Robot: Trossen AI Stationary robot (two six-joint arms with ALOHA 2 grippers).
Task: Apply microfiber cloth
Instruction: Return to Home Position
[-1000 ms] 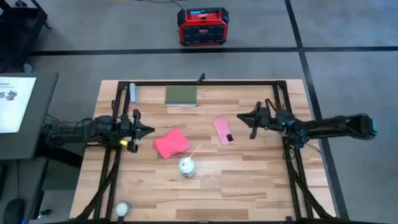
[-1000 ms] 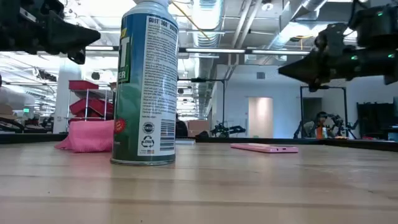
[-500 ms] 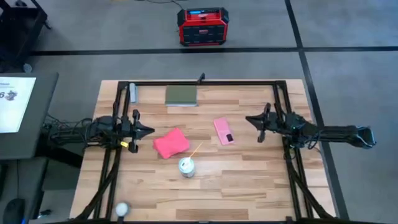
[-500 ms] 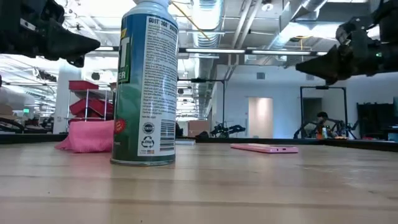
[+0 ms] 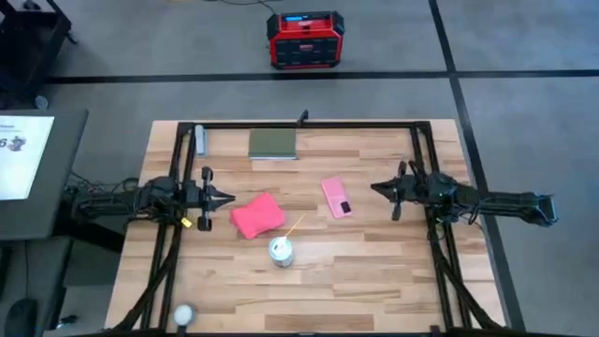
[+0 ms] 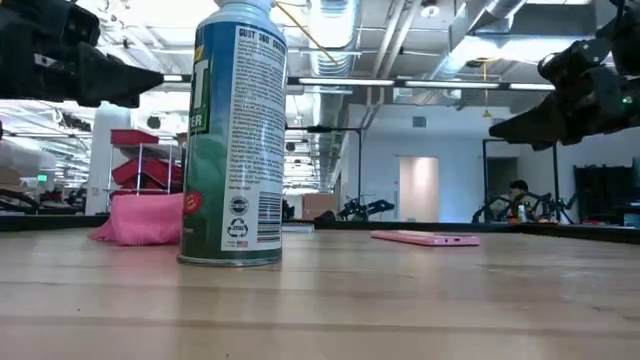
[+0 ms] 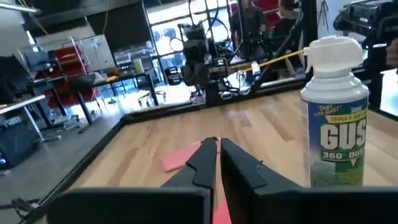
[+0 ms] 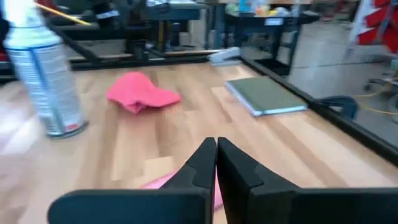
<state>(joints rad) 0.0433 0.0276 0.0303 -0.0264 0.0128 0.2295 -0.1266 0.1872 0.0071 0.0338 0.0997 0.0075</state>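
Both pincers hang empty above the wood, each with its fingers pressed together.

High view: the left gripper [image 5: 225, 197] sits near the tabletop's left edge and points inward. The right gripper [image 5: 377, 188] sits near the right edge, facing the left one. Between them on the table [image 5: 374, 271] lie the microfiber cloth [image 5: 257, 214], crumpled just beside the left fingertips, and the pink phone [image 5: 337, 197], which is nearer the right arm. A spray can [image 5: 280, 250] with a thin yellow straw stands just beside the cloth, toward the front edge. A dark green pad [image 5: 273, 143] lies at the back edge.

Low view: the can [image 6: 238, 140] fills the foreground and hides one end of the cloth [image 6: 145, 220]. The phone [image 6: 425, 238] lies flat and well clear of both. The left gripper [image 6: 150, 78] and right gripper [image 6: 497, 128] hang high over the tabletop.

Left wrist view: the closed left gripper [image 7: 217, 142] partly covers the cloth [image 7: 180, 158], with the can [image 7: 333, 124] close alongside.

Right wrist view: the closed right gripper [image 8: 216, 142] hangs over the phone [image 8: 161, 180]. The cloth [image 8: 142, 93] and can [image 8: 43, 81] lie beyond it with bare wood between, and the pad [image 8: 264, 94] lies off to one side.
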